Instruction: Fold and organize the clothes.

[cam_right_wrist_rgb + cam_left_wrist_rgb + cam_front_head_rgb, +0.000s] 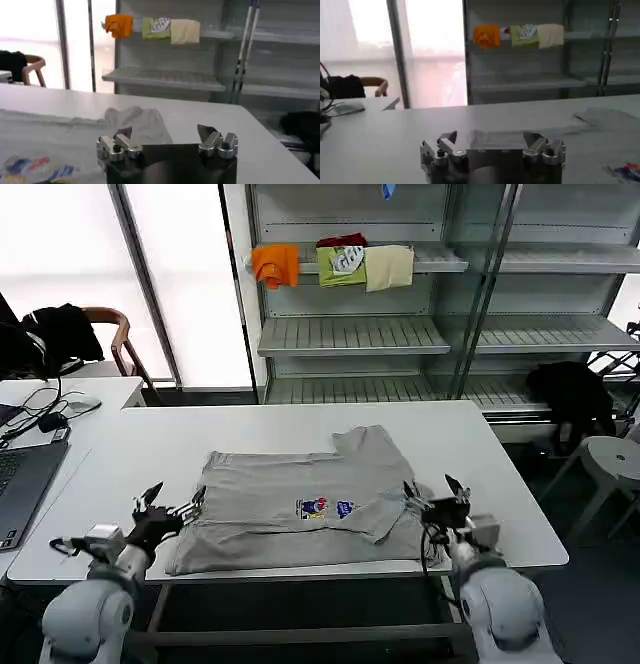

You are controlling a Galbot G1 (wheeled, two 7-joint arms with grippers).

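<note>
On the white bench (120,446) a laptop (22,479) sits at the robot's left edge, with cables (40,409) and a mouse behind it, well apart from the work. Behind the bench stands a metal shelf rack (350,334); on its upper shelf hang an orange garment (276,264), a green garment (341,265) and a cream garment (389,266). A chair (110,334) with dark cloth on it stands at the far left, and a white stool (610,464) and a black garment (575,389) are at the right. Nothing lies on the bench between the two grippers and the cloth. The light grey shirt (280,514) lies flat in the middle of the bench, near the front edge, with its small multicoloured print (325,507) facing up. Its long axis runs from left to right across the bench, and one part of it (365,446) sticks out toward the far side. The left gripper (172,502) is at the left end of the shirt, just beside the edge, with its fingers (447,142) spread apart and holding nothing. The right gripper (432,489) is over the right end of the shirt, and its fingers (206,132) are also spread apart, with nothing between them.
</note>
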